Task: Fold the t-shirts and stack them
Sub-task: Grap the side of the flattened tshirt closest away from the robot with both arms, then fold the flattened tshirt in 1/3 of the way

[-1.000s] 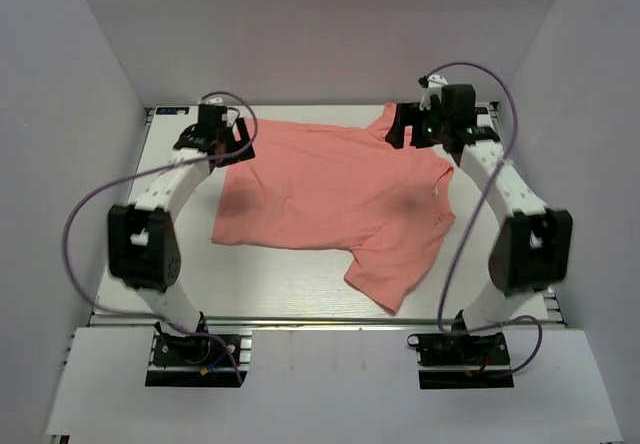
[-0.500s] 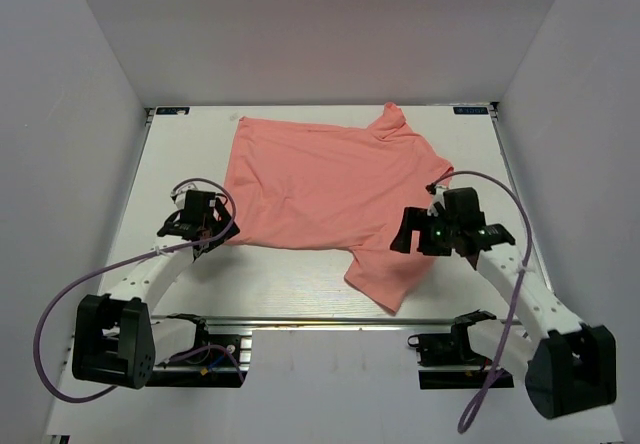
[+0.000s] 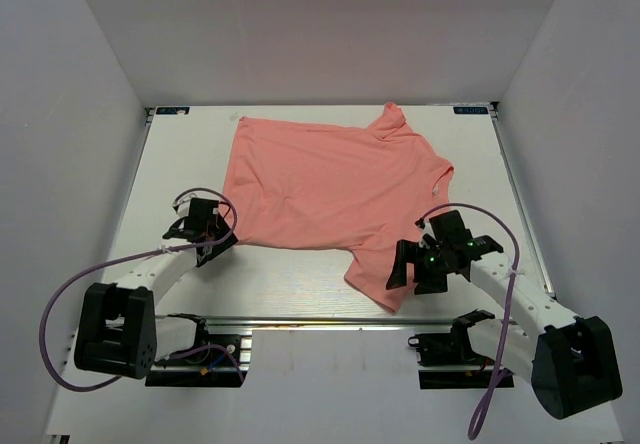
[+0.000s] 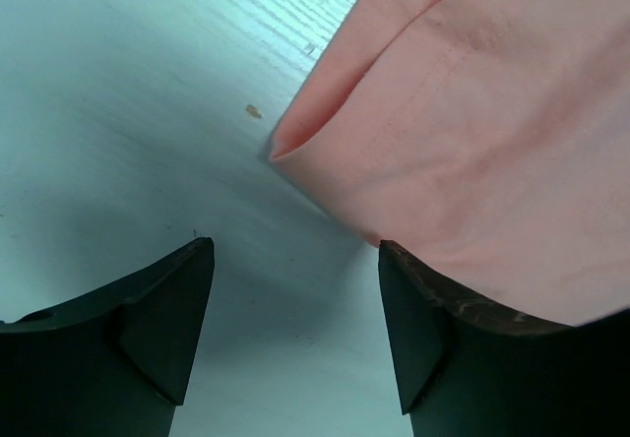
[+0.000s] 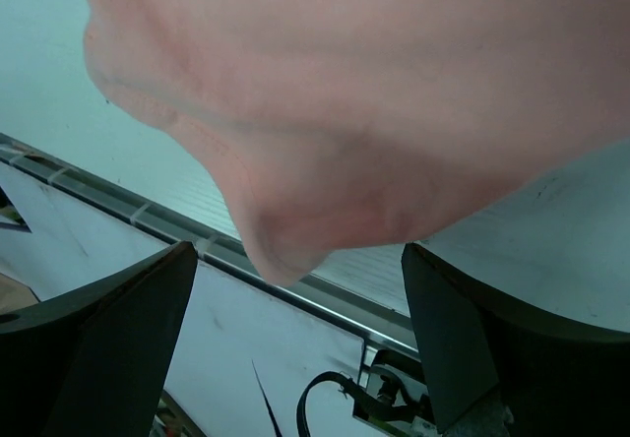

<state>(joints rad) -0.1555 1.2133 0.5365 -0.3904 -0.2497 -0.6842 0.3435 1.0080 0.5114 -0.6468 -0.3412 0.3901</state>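
The salmon t-shirt [image 3: 330,189] lies spread flat on the white table [image 3: 180,164], with one sleeve [image 3: 385,279] reaching toward the near edge. My left gripper [image 3: 218,236] is open and low at the shirt's near left corner. In the left wrist view [image 4: 295,260] that corner [image 4: 295,147] lies just ahead of the jaws, and the right finger [image 4: 433,329] touches the hem. My right gripper [image 3: 405,267] is open beside the near sleeve. In the right wrist view [image 5: 300,260] the sleeve tip [image 5: 285,250] lies between the spread fingers.
A metal rail [image 3: 330,321] runs along the table's near edge, just past the sleeve tip; it also shows in the right wrist view [image 5: 118,206]. White walls [image 3: 80,114] close in the left, right and far sides. Purple cables [image 3: 60,304] loop from both arms.
Both arms have swung back from the far edge to the near side. The left gripper has settled at the shirt's near left corner, the right at the near sleeve.
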